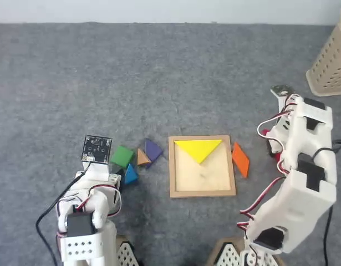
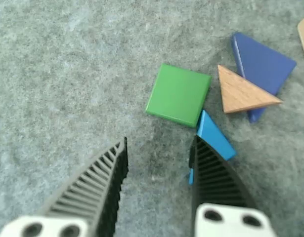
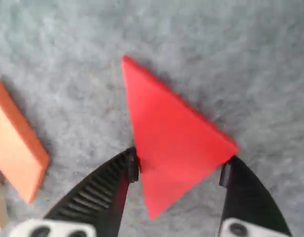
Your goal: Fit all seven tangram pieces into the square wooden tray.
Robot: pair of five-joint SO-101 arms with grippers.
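The square wooden tray (image 1: 173, 166) holds a yellow triangle (image 1: 198, 148) along its far side. An orange parallelogram (image 1: 240, 159) lies just right of the tray, also in the right wrist view (image 3: 16, 153). My right gripper (image 3: 179, 168) is low over the carpet, its fingers (image 3: 119, 180) pressed on both edges of a red triangle (image 3: 171, 133). Left of the tray lie a green square (image 2: 179, 94), a light blue triangle (image 2: 213, 136), a wooden triangle (image 2: 240, 91) and a dark blue triangle (image 2: 263, 64). My left gripper (image 2: 159, 148) is open over bare carpet beside the light blue triangle.
A beige slotted basket (image 1: 331, 61) stands at the far right edge. Grey carpet (image 1: 131, 77) stretches free behind the pieces. The right arm's body (image 1: 298, 183) covers the area right of the orange parallelogram.
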